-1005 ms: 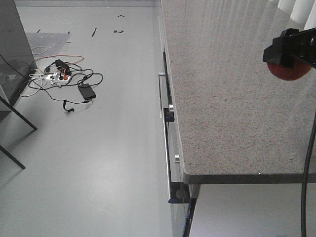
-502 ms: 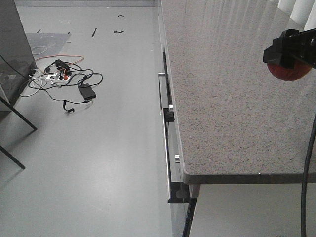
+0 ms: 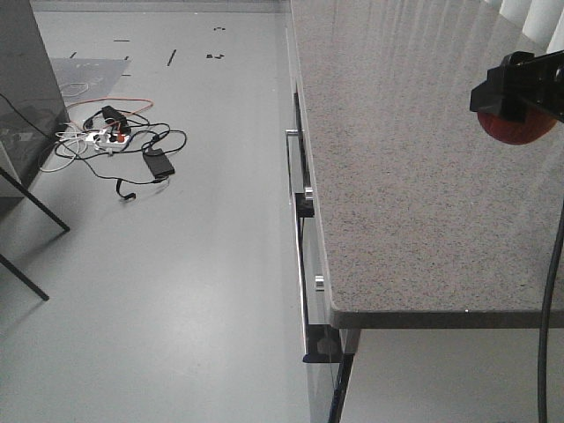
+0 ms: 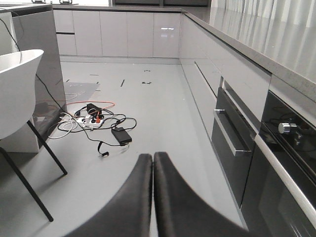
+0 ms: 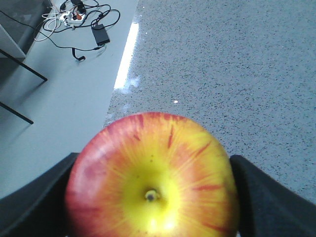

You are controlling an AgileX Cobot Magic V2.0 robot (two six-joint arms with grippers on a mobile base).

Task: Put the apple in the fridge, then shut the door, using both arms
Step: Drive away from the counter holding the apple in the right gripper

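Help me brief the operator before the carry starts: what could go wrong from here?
1. The apple is pinched between only two fingers of the right gripper, above the counter. A jolt might drop it, and it could roll off the edge.
2. A tangle of cables lies on the floor; the base may snag it.
3. The left gripper is shut, so it likely must open before grasping anything.

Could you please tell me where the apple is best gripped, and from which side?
Grip the apple across its widest middle, one finger on each opposite flank, coming in from the dimpled stem end. It is round, so the widest band keeps it from slipping; the right end effector holds it just so.
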